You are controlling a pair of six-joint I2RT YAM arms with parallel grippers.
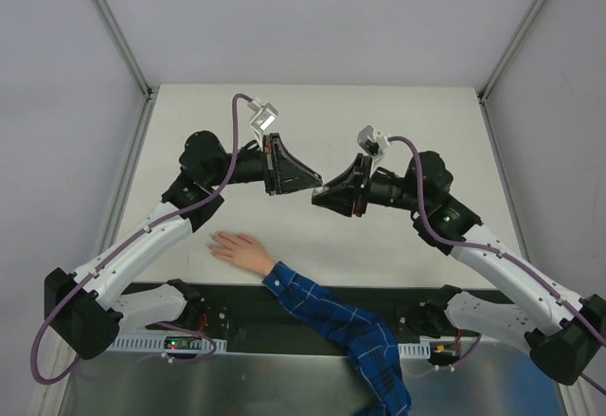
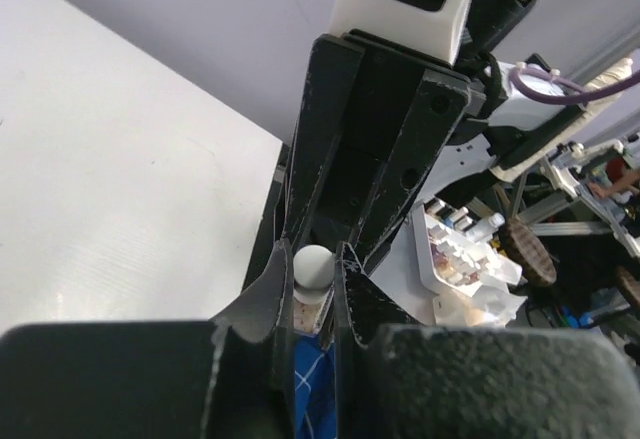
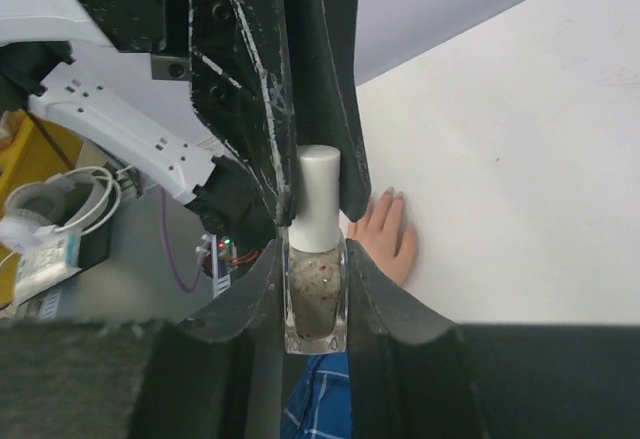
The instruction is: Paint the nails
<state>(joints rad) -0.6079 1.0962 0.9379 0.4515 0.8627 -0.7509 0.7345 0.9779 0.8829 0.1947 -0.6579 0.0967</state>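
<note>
Nails (image 3: 392, 196): tiny, on the fingertips of a pale hand (image 1: 237, 248) lying flat, palm down, on the white bench (image 1: 407, 122) near its front edge. A blue plaid sleeve (image 1: 331, 319) trails back toward the arm bases. Nail colour is too small to tell.
Bottle (image 3: 315, 304): small, clear, speckled contents, held off the bench beyond the hand, its body clamped in the right jaws.
Cap (image 3: 318, 194): white, seated on the bottle, pinched from both sides by the left jaws.
Arms: meeting tip to tip over mid-bench.
</note>
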